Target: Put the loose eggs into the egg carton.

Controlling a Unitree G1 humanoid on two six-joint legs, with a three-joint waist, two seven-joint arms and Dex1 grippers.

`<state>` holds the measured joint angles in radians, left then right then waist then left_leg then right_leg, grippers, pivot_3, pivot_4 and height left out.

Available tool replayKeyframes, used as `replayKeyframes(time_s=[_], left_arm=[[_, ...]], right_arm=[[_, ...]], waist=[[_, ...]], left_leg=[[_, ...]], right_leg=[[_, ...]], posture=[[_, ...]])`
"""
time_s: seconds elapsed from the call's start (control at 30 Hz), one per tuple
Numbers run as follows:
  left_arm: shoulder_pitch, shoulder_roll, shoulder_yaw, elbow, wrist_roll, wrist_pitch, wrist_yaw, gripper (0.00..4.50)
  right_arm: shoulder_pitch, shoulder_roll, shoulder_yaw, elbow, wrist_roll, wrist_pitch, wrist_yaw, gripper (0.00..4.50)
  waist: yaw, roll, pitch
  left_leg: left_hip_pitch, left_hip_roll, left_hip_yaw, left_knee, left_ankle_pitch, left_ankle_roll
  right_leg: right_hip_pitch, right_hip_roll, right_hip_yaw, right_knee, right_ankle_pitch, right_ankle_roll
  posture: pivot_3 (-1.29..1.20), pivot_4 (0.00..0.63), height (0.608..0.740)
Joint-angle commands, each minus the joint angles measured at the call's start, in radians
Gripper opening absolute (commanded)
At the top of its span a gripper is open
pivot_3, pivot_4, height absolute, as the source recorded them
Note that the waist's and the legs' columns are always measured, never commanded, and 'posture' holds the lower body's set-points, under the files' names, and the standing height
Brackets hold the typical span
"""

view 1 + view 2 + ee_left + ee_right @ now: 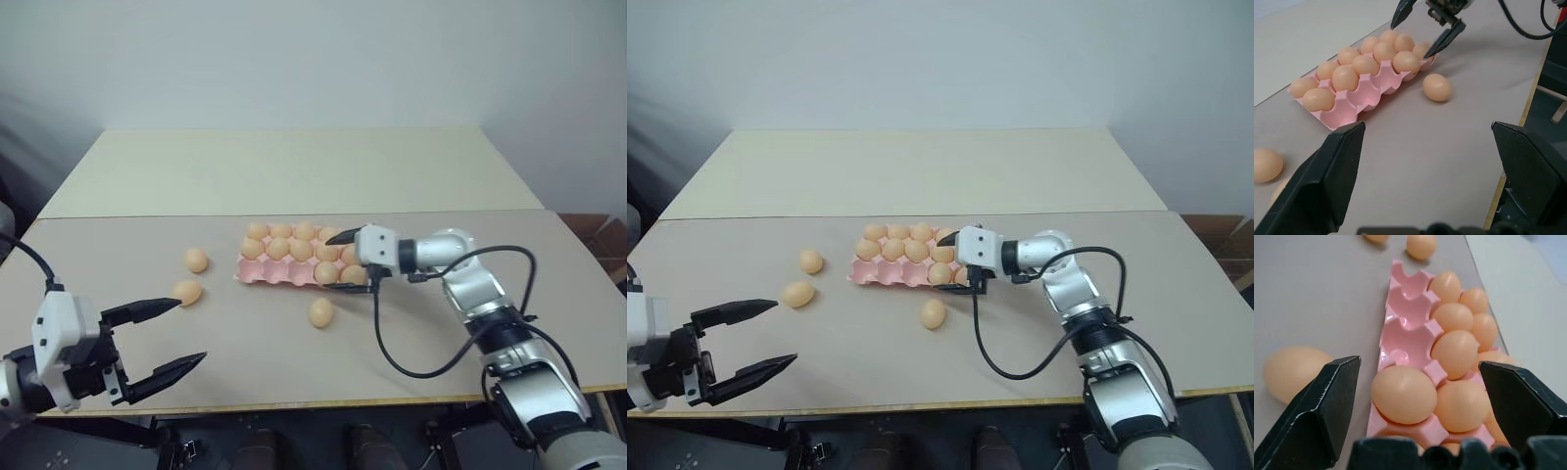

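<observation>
The right gripper (345, 261), jaws spread, hovers at the right end of the egg carton (1409, 328), just over an egg (1404, 394) seated in the near row. It should lift straight clear before swinging. Three loose eggs remain (one (320, 312) just near the carton, two (195, 259) (186, 292) left of it). The left gripper (167, 338) waits spread near the tabletop (294, 176) front edge; open room lies between.

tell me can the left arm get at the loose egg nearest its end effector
Probably yes: the left end effector stands open, and the small pale orange-tan egg lies on bare beige tabletop just beyond its upper finger, with nothing between them.
</observation>
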<state>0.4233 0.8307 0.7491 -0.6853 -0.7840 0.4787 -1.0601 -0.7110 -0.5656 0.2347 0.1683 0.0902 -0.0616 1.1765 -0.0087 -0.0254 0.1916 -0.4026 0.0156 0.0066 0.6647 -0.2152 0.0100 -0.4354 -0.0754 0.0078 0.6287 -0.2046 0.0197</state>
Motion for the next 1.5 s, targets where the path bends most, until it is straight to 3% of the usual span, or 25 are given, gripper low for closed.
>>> replayKeyframes(time_s=[0.03, 0.3, 0.83, 1.07, 1.5], left_arm=[[0.02, 0.006, 0.045, -0.008, 0.002, -0.026, -0.025, 4.5], [0.062, 0.026, 0.115, 0.052, 0.021, -0.049, -0.102, 4.5], [0.037, 0.036, 0.137, 0.063, 0.02, -0.032, -0.099, 4.5], [0.041, 0.031, 0.14, 0.04, 0.009, -0.023, -0.084, 4.5], [0.066, 0.012, 0.118, 0.052, 0.019, -0.031, -0.095, 4.5]], right_arm=[[0.073, -0.111, -0.081, -0.183, 0.109, 0.073, 0.085, 4.48], [0.243, -0.317, -0.171, -0.364, 0.214, 0.153, 0.17, 4.48], [0.305, -0.348, -0.199, -0.399, 0.215, 0.182, 0.12, 4.48], [0.297, -0.32, -0.17, -0.4, 0.204, 0.184, 0.113, 4.48], [0.184, -0.123, 0.016, -0.318, 0.069, 0.217, 0.001, 4.48]], waist=[[0.001, 0.0, 0.0], [-0.01, -0.001, 0.0], [-0.005, -0.002, 0.0], [-0.005, -0.002, 0.0], [-0.006, -0.003, -0.001]], left_leg=[[0.0, 0.0, 0.0, 0.0, 0.0, 0.0], [0.001, 0.001, 0.003, 0.0, 0.0, 0.0], [-0.003, 0.001, 0.004, 0.0, 0.0, 0.0], [-0.001, 0.001, 0.004, 0.0, 0.0, 0.0], [-0.001, 0.001, 0.005, 0.0, 0.0, 0.0]], right_leg=[[0.0, 0.0, 0.0, -0.001, 0.0, 0.0], [-0.002, 0.002, 0.002, 0.0, 0.0, 0.0], [-0.004, -0.001, 0.003, -0.002, 0.0, 0.0], [-0.004, 0.0, 0.002, -0.001, 0.0, 0.0], [-0.004, 0.001, 0.003, 0.0, 0.0, 0.0]], posture=[[0.0, 0.15, 0.74], [0.0, 0.15, 0.74], [0.0, 0.15, 0.74], [0.0, 0.15, 0.74], [0.0, 0.15, 0.74]])
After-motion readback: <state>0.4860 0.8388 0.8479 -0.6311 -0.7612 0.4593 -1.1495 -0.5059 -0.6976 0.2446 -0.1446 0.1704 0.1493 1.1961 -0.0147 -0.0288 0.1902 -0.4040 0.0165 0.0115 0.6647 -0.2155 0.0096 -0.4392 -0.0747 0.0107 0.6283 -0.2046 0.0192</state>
